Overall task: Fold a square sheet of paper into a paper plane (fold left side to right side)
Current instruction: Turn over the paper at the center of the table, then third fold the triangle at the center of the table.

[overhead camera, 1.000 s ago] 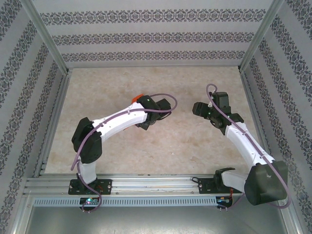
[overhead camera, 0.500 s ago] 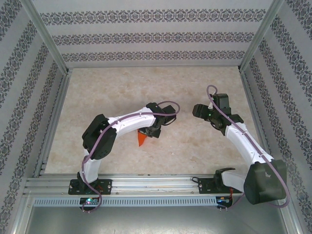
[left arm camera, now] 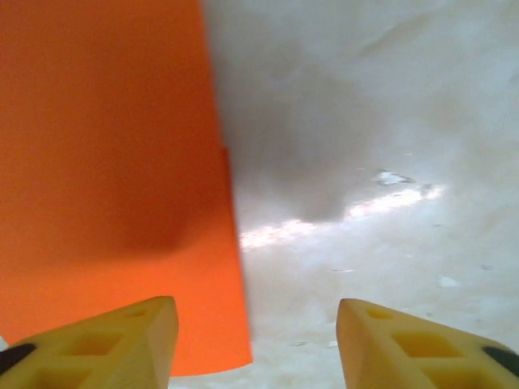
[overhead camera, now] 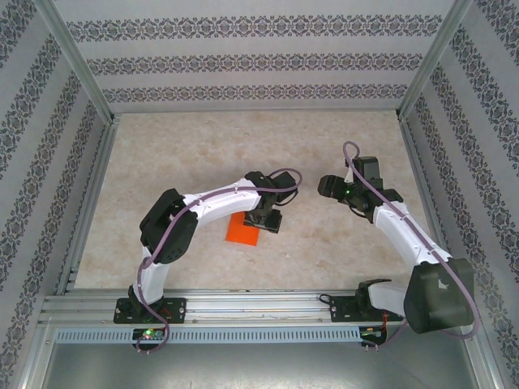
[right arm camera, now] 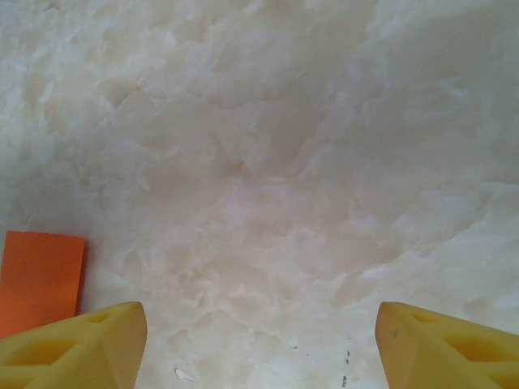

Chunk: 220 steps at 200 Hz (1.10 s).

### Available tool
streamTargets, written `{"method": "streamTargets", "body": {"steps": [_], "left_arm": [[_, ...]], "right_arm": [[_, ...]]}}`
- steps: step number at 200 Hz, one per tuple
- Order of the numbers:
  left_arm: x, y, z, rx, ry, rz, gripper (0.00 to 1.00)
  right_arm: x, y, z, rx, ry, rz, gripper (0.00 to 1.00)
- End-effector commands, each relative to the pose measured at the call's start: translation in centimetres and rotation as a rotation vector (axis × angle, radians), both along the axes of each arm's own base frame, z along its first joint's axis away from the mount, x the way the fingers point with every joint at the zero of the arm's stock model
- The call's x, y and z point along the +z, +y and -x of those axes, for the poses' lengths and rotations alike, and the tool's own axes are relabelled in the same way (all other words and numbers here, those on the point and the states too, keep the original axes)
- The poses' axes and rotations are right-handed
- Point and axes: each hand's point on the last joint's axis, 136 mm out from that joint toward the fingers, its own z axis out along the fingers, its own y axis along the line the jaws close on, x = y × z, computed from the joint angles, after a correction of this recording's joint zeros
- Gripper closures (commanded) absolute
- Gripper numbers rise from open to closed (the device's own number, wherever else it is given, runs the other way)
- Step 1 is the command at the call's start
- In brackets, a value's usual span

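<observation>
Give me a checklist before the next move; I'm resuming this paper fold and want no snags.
1. Left pincer open, nothing between its fingers: ok.
2. Right pincer open and empty: ok.
3. Bright orange sheet of paper lying flat on the pale marbled table: ok.
4. Paper apart from the right pincer: ok.
5. Left pincer's fingers off the paper: cannot tell; one overlaps the sheet's near corner in the wrist view.
6. Layered edges aligned: cannot tell; a small step shows along the sheet's edge.
</observation>
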Motion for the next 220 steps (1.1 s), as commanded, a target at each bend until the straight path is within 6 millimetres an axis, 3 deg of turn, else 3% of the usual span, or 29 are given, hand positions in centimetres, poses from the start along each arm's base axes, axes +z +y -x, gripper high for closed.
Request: {"method": "streamTargets", "body": {"steps": [1, 30, 65, 95, 122, 148, 176, 220], "left_arm": [[3.4, -2.1, -1.6, -0.001, -0.050, 0.188, 0.38], [6.4, -1.1, -3.7, 0.032, -0.128, 0.317, 0.36], [9.3, 3.2, -6.9, 0.145, -0.252, 0.480, 0.36], [11.1, 7.5, -8.9, 0.259, -0.367, 0.578, 0.37], [11.1, 10.8, -9.6, 0.359, -0.433, 0.624, 0.36], [10.0, 12.8, -9.4, 0.422, -0.425, 0.631, 0.36], [8.6, 13.8, -9.0, 0.443, -0.395, 0.605, 0.37], [7.4, 13.9, -8.7, 0.449, -0.368, 0.600, 0.38]], "right_arm": [[0.1, 0.7, -0.2, 0.016, 0.010, -0.059, 0.25], [0.1, 2.7, 0.0, 0.069, 0.045, -0.172, 0.28], [-0.9, 7.2, 0.8, 0.154, 0.147, -0.366, 0.49], [-2.6, 12.6, 1.7, 0.236, 0.222, -0.431, 0.69], [-3.8, 17.7, 2.6, 0.307, 0.257, -0.470, 0.83], [-5.5, 20.9, 3.4, 0.372, 0.311, -0.447, 0.96], [-6.9, 22.5, 4.1, 0.426, 0.364, -0.413, 1.00], [-8.1, 23.4, 4.3, 0.455, 0.402, -0.400, 1.00]]}}
